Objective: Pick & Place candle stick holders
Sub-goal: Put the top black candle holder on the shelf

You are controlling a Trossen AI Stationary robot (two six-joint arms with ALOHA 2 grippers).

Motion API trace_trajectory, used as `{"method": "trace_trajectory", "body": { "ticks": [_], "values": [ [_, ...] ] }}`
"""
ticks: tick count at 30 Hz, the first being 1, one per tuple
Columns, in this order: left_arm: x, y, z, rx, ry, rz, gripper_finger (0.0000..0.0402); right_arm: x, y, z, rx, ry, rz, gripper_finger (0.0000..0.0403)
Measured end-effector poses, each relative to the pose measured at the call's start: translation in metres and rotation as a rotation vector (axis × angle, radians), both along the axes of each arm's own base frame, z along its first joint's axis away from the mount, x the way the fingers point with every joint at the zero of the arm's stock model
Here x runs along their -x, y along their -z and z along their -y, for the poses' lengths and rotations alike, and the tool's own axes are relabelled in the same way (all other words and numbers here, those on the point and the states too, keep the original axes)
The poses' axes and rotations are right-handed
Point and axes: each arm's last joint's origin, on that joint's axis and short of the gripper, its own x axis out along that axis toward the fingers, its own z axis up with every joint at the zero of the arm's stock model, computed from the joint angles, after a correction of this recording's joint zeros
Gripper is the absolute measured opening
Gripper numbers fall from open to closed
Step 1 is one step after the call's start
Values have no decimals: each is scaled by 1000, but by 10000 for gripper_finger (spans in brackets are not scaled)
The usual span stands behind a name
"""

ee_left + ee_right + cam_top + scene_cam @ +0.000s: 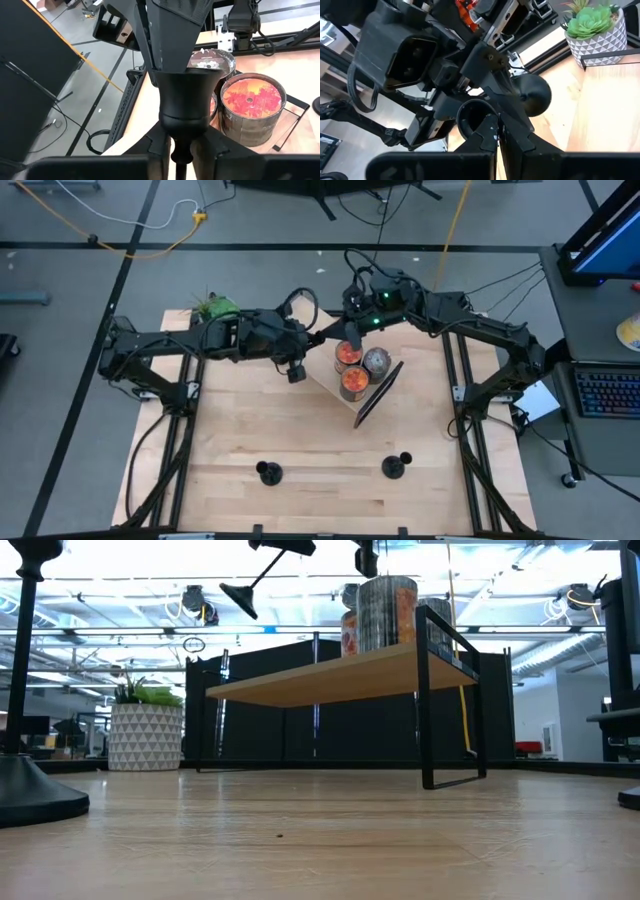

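One black candle stick holder [184, 100] is up in the air between both grippers, above the table's far middle. Its cup shows in the left wrist view. Its round base [240, 594] slants down to the left in the low view. My left gripper [316, 333] and my right gripper [340, 330] meet there, both shut on it. Two more holders stand upright on their bases near the front edge, one at the left [268, 472] and one at the right [395, 467]. My left gripper pinches the holder's thin stem [180, 152] just below the cup, between its two fingers. The stem runs back between the fingers, and the cup sticks out past their tips. The holder is clear of the table and tilted, its base lowest. My right gripper has its fingers [492, 137] shut on the rim of the cup [470, 116], coming at the cup's open end from the table's right side. Whether one finger is inside the cup, I cannot tell. The base [536, 95] shows beyond, past the left gripper.
A low wooden shelf on a black frame [340, 675] stands just near of the grippers, with three cans [353, 370] on it. A succulent in a patterned pot [213, 307] stands at the far left. Bare wood lies between the shelf and the front holders.
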Motion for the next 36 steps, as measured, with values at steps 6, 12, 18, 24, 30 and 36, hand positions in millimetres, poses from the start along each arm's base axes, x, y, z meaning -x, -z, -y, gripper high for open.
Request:
{"method": "trace_trajectory", "body": {
  "ticks": [6, 12, 18, 24, 30, 36],
  "values": [
    [0, 0, 0, -1, 5, 4, 20, 0, 0, -1, -4, -21, 6, 0],
    [0, -1, 0, 5, 1, 10, 36, 0, -1, -1, -2, -23, 9, 8],
    [-1, -2, 0, 2, 0, 29, 19, -1, 1, 0, -2, -22, 5, 35],
    [-1, -2, 0, 0, -2, 31, 19, -1, 0, 0, 4, -23, 15, 62],
    [-1, -3, 0, -1, -7, 30, 29, -3, -5, 0, 23, -24, 67, 81],
    [-1, -3, 0, -6, -12, 29, 17, -3, -7, 0, 30, -24, 87, 90]
  ]
}}
